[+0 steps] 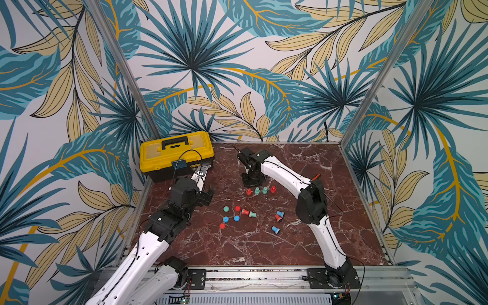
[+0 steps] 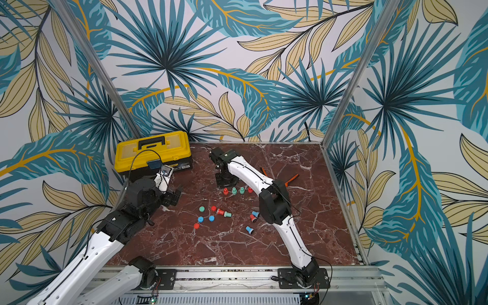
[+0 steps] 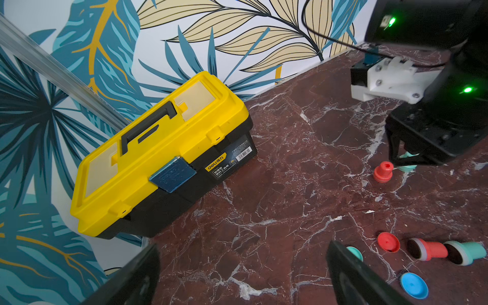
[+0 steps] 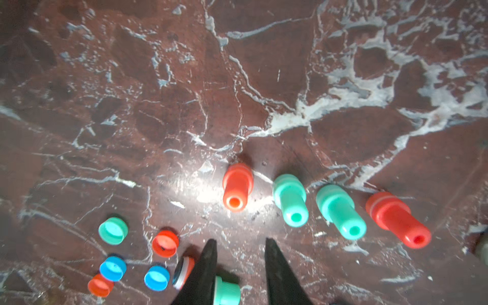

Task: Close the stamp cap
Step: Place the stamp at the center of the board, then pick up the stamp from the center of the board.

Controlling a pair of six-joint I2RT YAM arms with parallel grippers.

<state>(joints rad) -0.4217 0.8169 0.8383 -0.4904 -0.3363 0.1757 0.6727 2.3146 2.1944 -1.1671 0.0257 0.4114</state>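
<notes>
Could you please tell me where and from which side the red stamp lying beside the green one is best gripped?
Probably across its narrower barrel, coming down from above. The red stamp lies on its side, so its long flanks are free; the inked face is exposed at one end and the green stamp sits at the other, blocking an endwise approach.

The red marble worktop carries a yellow toolbox in its far left corner, and a row of four upright stamps, red, green, green, red, stands near the middle, toward the far edge. Nearer the front lie five loose caps in green, red and blue, with a red stamp and a green stamp on their sides just beside them. Three more tipped stamps, blue, red, blue, lie further right, and orange-handled pliers lie farther back on the right half.
</notes>
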